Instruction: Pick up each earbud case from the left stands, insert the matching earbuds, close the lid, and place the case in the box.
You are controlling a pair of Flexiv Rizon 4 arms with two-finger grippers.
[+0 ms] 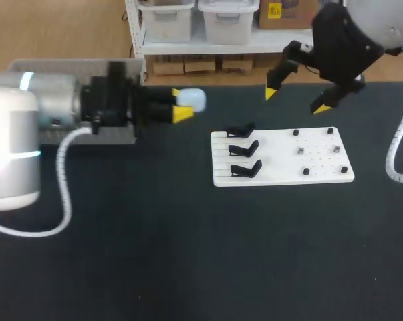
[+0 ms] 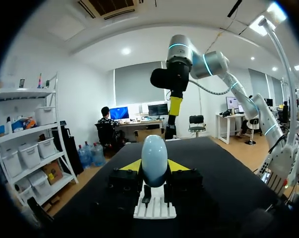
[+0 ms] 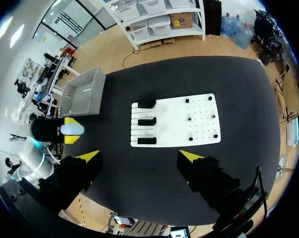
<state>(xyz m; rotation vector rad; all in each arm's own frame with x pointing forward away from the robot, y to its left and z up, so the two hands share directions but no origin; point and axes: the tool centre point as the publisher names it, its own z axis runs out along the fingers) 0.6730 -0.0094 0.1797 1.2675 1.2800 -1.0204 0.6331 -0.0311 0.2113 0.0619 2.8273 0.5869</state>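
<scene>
A pale blue earbud case (image 1: 192, 99) with its lid down is held in the air left of the white board (image 1: 321, 177), and my left gripper (image 1: 180, 103) is shut on it. In the left wrist view the case (image 2: 154, 157) stands upright between the yellow tips of the left gripper (image 2: 154, 167), with the board (image 2: 155, 209) ahead. Three black stands (image 1: 244, 149) on the board's left side are bare. Small dark pieces (image 1: 300, 152) dot its right side. My right gripper (image 1: 297, 100) hangs open above the board's far edge; the right gripper (image 3: 140, 157) looks down on the board (image 3: 199, 124).
A grey box (image 3: 82, 91) stands at the table's far left, mostly hidden behind my left arm in the head view. The dark tabletop (image 1: 188, 254) stretches in front of the board.
</scene>
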